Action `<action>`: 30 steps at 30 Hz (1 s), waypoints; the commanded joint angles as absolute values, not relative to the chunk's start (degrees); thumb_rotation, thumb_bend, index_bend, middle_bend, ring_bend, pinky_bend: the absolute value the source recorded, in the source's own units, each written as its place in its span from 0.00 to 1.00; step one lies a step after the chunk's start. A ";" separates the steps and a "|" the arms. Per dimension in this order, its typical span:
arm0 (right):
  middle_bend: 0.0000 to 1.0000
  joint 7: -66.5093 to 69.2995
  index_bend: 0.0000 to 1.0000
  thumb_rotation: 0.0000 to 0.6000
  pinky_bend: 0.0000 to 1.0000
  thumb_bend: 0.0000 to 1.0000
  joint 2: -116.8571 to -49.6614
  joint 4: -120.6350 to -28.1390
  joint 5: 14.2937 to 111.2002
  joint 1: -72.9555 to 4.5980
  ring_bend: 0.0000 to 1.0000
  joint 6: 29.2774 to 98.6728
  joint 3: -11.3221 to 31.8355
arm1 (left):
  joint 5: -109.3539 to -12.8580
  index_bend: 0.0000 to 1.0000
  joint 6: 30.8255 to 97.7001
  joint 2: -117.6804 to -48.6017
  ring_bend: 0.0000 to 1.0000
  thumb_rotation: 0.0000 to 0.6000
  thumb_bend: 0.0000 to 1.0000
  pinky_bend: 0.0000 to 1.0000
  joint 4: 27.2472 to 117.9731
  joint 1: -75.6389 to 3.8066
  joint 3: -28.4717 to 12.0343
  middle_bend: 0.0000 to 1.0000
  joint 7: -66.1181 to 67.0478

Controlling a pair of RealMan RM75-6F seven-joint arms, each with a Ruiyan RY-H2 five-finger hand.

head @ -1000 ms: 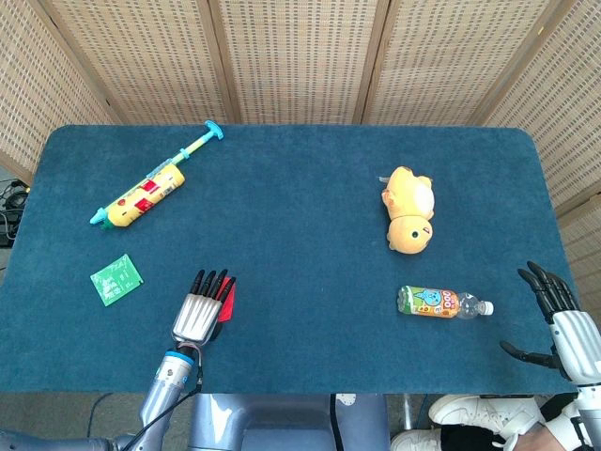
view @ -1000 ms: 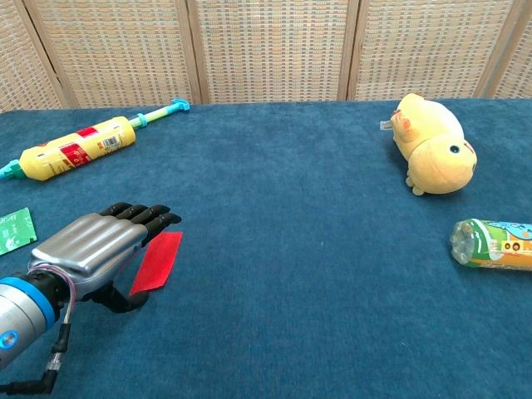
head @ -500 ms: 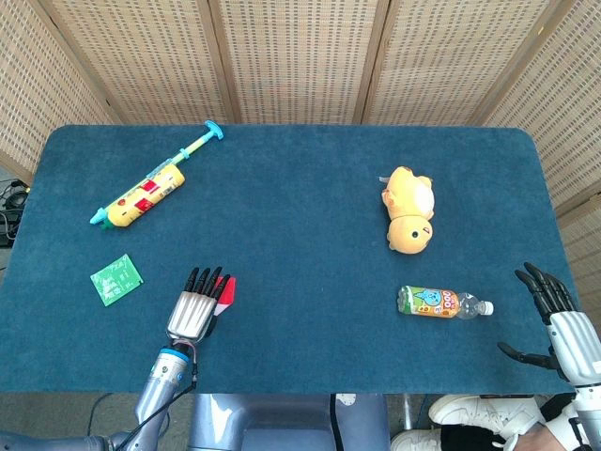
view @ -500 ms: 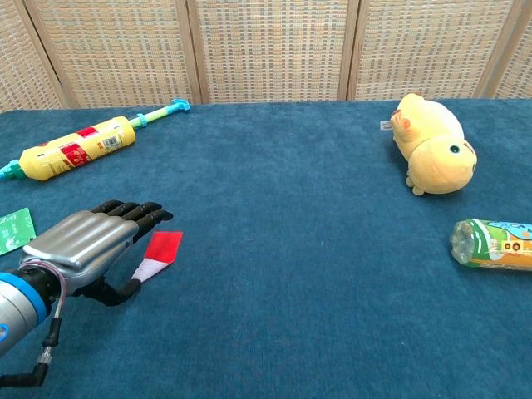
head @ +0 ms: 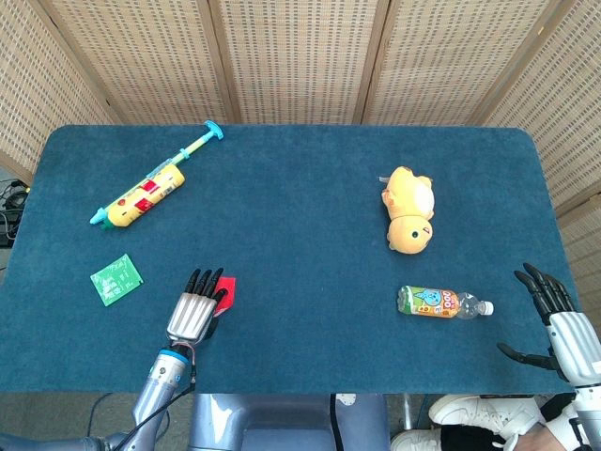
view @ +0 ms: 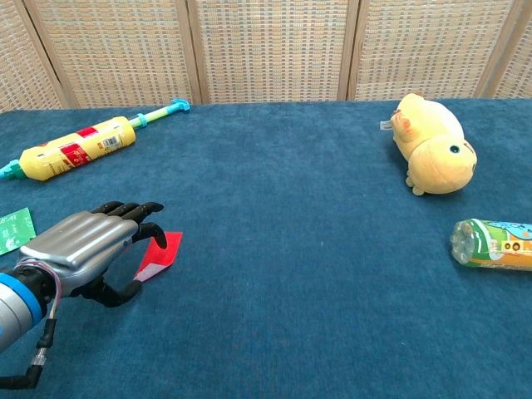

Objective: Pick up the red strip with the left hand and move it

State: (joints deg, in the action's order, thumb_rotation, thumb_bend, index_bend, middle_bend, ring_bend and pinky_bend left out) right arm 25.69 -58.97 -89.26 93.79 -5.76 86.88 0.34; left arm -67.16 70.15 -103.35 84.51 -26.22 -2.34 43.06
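Looking at the labels first: the yellow syringe-shaped toy (head: 146,191) at the far left of the table (head: 300,188) has a red printed band, and the small bottle (head: 441,302) lying on its side near the right edge has a cartoon wrapper, but the writing on both is too small to read. Same for the green packet (head: 116,278) near the left edge.

The left hand (view: 87,247) sits low over the blue table near the front edge, back of the hand up, dark fingers (view: 133,209) stretched forward and slightly curled, thumb tucked underneath. The red strip (view: 158,254) is right at its fingertips, with its near end turned up by the thumb and its far end on the cloth, but it is not yet pinched between thumb and fingers.

The right hand (head: 554,315) hangs off the front right corner, fingers spread apart, holding nothing.

A yellow plush toy (head: 408,218) lies on the right side, well apart from everything.
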 commanded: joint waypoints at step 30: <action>0.00 25.78 0.00 1.00 0.00 0.00 -58.84 -89.32 93.71 -5.78 0.00 86.81 0.23 | -67.41 0.55 69.97 -103.19 0.00 1.00 0.46 0.00 84.14 -26.20 -3.09 0.00 42.84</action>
